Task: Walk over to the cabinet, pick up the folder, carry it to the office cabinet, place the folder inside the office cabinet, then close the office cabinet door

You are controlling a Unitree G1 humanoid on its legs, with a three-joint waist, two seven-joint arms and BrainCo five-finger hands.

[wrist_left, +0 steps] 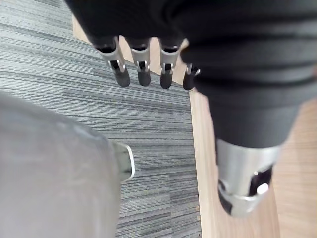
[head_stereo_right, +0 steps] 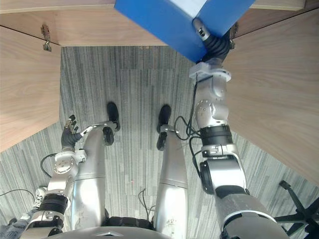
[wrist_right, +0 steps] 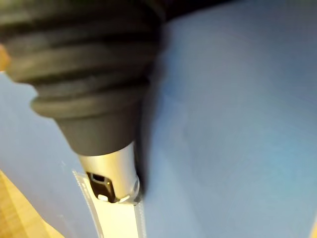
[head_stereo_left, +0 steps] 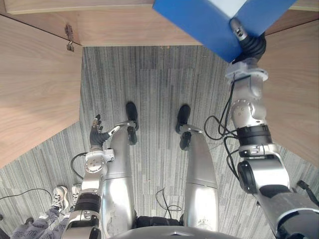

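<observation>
The blue folder (head_stereo_left: 209, 22) is held up at the top of the left eye view, over the wooden cabinet's lower edge (head_stereo_left: 124, 30). My right hand (head_stereo_left: 251, 46) grips it from below, arm stretched forward. Its thumb (wrist_right: 111, 173) presses flat against the folder's blue face (wrist_right: 237, 99) beside a white spine label; the fingers are hidden behind the folder. My left hand (head_stereo_left: 95, 130) hangs low at my left side, fingers (wrist_left: 143, 74) straight and holding nothing, over the grey carpet.
Wooden cabinet panels stand open on both sides: one at the left (head_stereo_left: 35, 89) with a metal hinge (head_stereo_left: 70, 40), one at the right (head_stereo_left: 294, 89). A person's shoes (head_stereo_left: 60, 196) show at lower left. A chair base (head_stereo_right: 299, 209) sits at lower right.
</observation>
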